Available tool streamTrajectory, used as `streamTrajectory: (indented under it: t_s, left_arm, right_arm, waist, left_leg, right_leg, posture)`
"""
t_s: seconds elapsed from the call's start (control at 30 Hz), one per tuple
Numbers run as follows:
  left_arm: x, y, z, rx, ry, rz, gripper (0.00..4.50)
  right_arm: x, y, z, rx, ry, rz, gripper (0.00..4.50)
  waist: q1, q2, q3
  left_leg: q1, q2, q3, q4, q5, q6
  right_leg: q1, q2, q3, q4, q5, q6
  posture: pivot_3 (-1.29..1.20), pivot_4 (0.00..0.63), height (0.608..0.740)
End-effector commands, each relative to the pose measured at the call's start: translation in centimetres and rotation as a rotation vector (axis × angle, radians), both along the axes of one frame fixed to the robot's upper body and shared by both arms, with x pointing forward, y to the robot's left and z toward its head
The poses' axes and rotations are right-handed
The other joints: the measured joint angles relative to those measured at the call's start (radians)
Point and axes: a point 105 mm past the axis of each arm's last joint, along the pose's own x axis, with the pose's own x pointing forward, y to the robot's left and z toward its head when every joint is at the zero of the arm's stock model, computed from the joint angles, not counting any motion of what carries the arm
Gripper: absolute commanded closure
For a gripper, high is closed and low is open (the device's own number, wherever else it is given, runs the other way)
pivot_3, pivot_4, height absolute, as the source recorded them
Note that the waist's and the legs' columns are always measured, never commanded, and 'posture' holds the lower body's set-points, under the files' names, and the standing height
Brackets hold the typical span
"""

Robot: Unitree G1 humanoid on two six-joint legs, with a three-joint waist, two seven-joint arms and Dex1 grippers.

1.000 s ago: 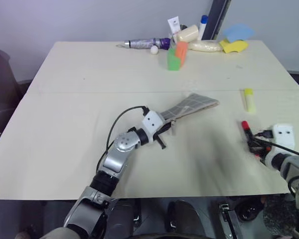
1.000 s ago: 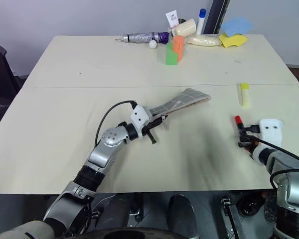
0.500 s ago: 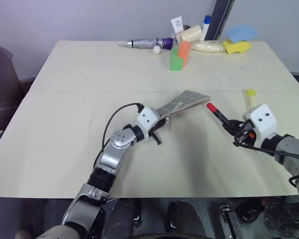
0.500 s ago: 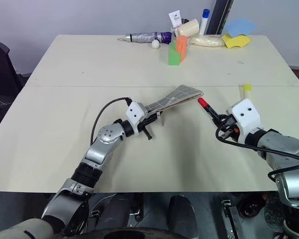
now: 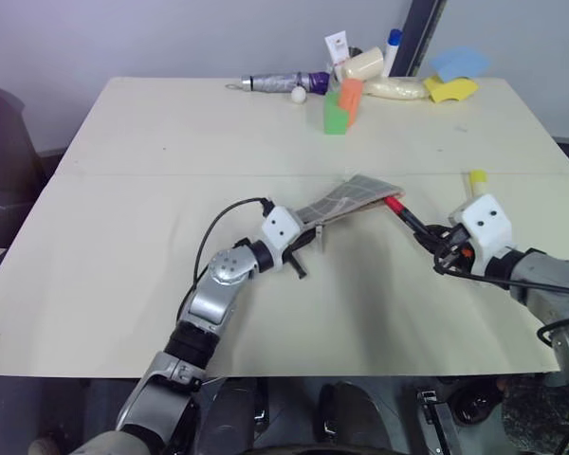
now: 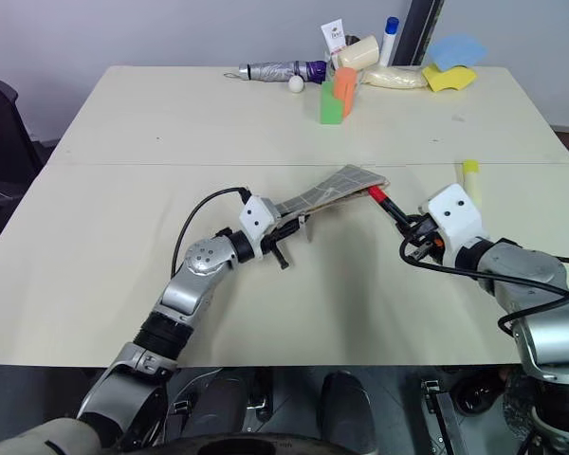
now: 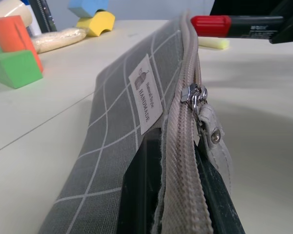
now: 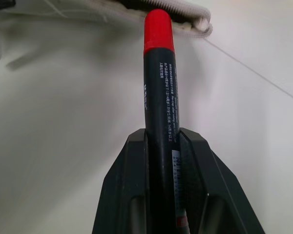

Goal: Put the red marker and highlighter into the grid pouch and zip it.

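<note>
Clutter sits well apart along the table's [image 5: 123, 237] far edge — a folded umbrella [image 5: 277, 82], a small white ball [image 5: 294, 94], green and orange foam blocks [image 5: 339, 106], a cream tube [image 5: 363, 63], yellow and blue sponges [image 5: 450, 76]. The grid pouch is between the two arms. The left gripper [image 5: 306, 248] is clamped on one end of the grid pouch [image 5: 349, 198], holding it raised off the table — grey fabric, white lines, small white label, pale zipper. The right gripper [image 5: 434, 246] pinches the red marker [image 5: 405, 217], its red cap at the pouch's far end. The highlighter [image 5: 476, 180] lies just beyond the right gripper.
</note>
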Motion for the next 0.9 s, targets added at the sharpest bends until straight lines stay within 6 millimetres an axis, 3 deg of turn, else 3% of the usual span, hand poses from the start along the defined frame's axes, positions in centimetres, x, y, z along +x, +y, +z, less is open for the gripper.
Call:
streamTrajectory:
  t_s: [0.03,0.23,0.37,0.6,0.73,0.77,0.9]
  left_arm:
    - [-0.7,-0.4,1.2,-0.018,-0.049,-0.033,4.50]
    - [-1.3,-0.4,0.6,0.048,-0.072,-0.076,4.50]
    - [-2.0,-0.5,0.3,0.116,-0.116,-0.130,4.50]
    - [-3.7,-0.4,-0.3,0.231,-0.183,-0.286,4.50]
    - [-3.8,-0.1,-0.2,0.247,-0.182,-0.314,4.50]
    - [-3.7,0.0,-0.3,0.253,-0.181,-0.312,4.50]
    - [-3.2,0.5,-0.2,0.250,-0.172,-0.280,4.50]
  right_arm:
    - [0.2,0.1,0.8,-0.039,-0.038,0.012,4.18]
    - [0.2,0.6,0.9,-0.101,-0.038,0.050,4.18]
    - [-0.3,1.3,0.2,-0.293,-0.016,0.160,4.18]
    - [-1.0,5.3,-0.9,-0.505,-0.011,0.443,4.18]
    - [-0.4,7.3,-0.3,-0.476,-0.044,0.494,4.18]
    - [-0.3,7.3,-0.1,-0.465,-0.039,0.490,3.13]
    - [-0.4,6.8,0.8,-0.446,-0.042,0.470,1.16]
  waist:
    - [0.000,0.000,0.000]
    - [0.000,0.000,0.000]
    - [-0.001,0.000,0.000]
    - [-0.002,0.000,0.000]
    - [-0.002,0.000,0.000]
    - [-0.001,0.000,0.000]
    - [0.001,0.000,0.000]
  left_leg:
    - [0.000,0.000,0.000,0.000,0.000,0.000]
    - [0.000,0.000,0.000,0.000,0.000,0.000]
    - [0.000,0.000,0.000,0.000,0.000,0.000]
    - [0.000,0.000,0.000,0.000,0.000,0.000]
    - [0.000,0.000,0.000,0.001,0.000,0.000]
    - [0.000,0.001,0.000,0.001,0.000,0.000]
    - [-0.001,0.000,0.000,0.001,0.002,-0.004]
  right_leg:
    - [0.000,0.000,0.000,0.000,0.000,0.000]
    - [0.000,0.000,0.000,0.000,0.000,0.000]
    - [0.000,0.000,0.000,0.000,0.000,0.000]
    - [0.000,0.000,0.000,0.000,0.000,0.000]
    - [-0.001,0.000,0.000,0.000,0.000,0.000]
    - [0.000,0.000,0.000,0.000,0.000,0.000]
    - [0.000,-0.001,-0.001,-0.001,0.000,0.000]
  posture:
    - [0.00,0.150,0.740]
    - [0.00,0.150,0.740]
    - [0.00,0.150,0.740]
    - [0.00,0.150,0.740]
    - [0.00,0.150,0.740]
    - [0.00,0.150,0.740]
    - [0.00,0.150,0.740]
